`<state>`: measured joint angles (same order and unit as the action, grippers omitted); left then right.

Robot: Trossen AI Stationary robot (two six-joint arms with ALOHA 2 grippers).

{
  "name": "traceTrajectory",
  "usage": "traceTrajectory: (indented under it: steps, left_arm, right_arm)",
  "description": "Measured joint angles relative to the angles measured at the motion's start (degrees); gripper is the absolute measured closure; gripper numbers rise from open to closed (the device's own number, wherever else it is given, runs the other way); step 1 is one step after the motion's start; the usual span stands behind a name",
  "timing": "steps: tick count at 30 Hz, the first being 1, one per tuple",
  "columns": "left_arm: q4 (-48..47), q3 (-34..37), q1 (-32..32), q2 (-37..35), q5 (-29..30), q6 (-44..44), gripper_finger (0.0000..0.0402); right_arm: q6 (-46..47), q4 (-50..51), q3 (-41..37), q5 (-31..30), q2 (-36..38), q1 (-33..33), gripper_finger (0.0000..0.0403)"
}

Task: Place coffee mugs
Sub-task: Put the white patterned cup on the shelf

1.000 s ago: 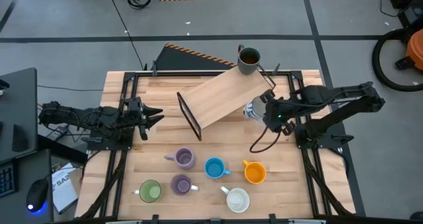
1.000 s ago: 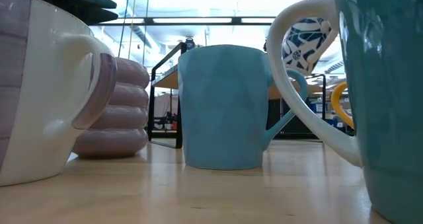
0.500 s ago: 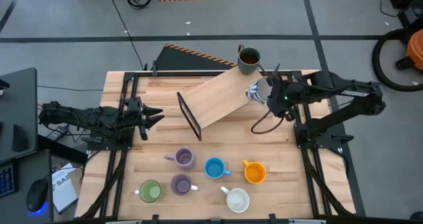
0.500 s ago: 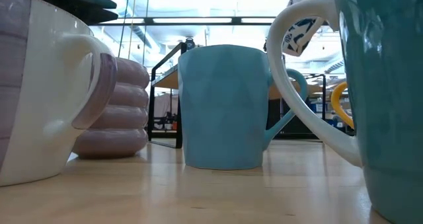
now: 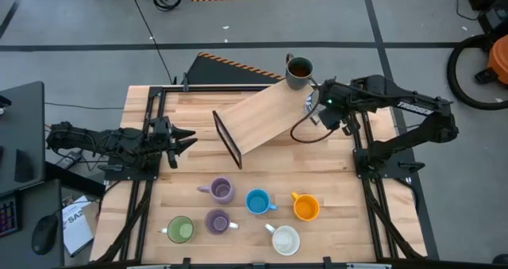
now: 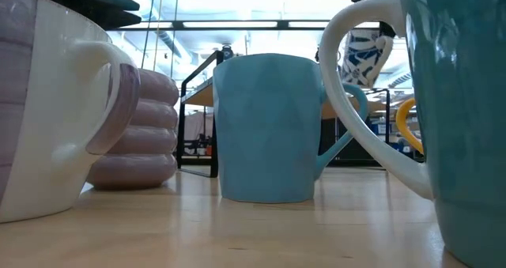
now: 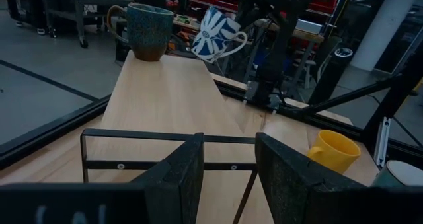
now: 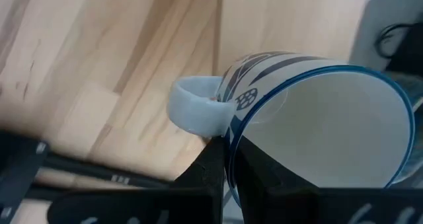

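Note:
A white mug with blue stripes (image 7: 215, 34) hangs tilted over the far right end of the raised wooden shelf board (image 5: 258, 118). My right gripper (image 5: 315, 107) is shut on it. A dark mug (image 5: 299, 71) stands on the board's far end, right beside the striped mug. Several mugs stand on the near table: purple (image 5: 221, 190), blue (image 5: 257, 201), orange (image 5: 305, 208), green (image 5: 180, 229), a second purple (image 5: 217, 220) and white (image 5: 285, 239). My left gripper (image 5: 181, 138) waits open at the table's left, pointing level at the shelf's black frame. My right gripper pinches the striped mug's rim (image 8: 229, 143) just beside its handle (image 8: 192, 108). One finger (image 8: 256, 168) is inside the mug and the other (image 8: 213, 166) is outside. The fingers slant down from above. The mug hangs tilted, clear of the board.
The shelf's black wire frame (image 5: 227, 139) stands at the board's near end. A cable (image 5: 305, 134) loops beside the right arm. Bare wood lies between the shelf and the row of mugs.
My right gripper has carried the striped mug up and toward the table's far edge. It went from beside the shelf's right side to above the board's far end, near the dark mug. The mug has turned in the hold on the way.

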<state>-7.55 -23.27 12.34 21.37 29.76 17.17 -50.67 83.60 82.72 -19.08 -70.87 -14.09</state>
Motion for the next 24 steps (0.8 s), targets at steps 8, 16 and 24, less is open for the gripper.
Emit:
traceTrajectory:
  steps: [8, 16, 24]
  left_arm:
    - [0.0, 0.0, 0.0, 0.0, 0.0, 0.0, 0.026]
    - [0.0, 0.0, 0.02, 0.0, 0.0, 0.02, 0.026]
    - [0.0, 0.0, 0.02, 0.02, 0.04, 0.02, 0.026]
  right_arm:
    - [-8.7, -0.5, 0.0, 1.2, -0.66, -5.4, 0.038]
    - [-13.95, -0.56, 0.0, 3.17, -1.36, -9.71, 0.0379]
    - [-16.1, -1.99, 0.0, 5.36, -3.41, -12.47, 0.0379]
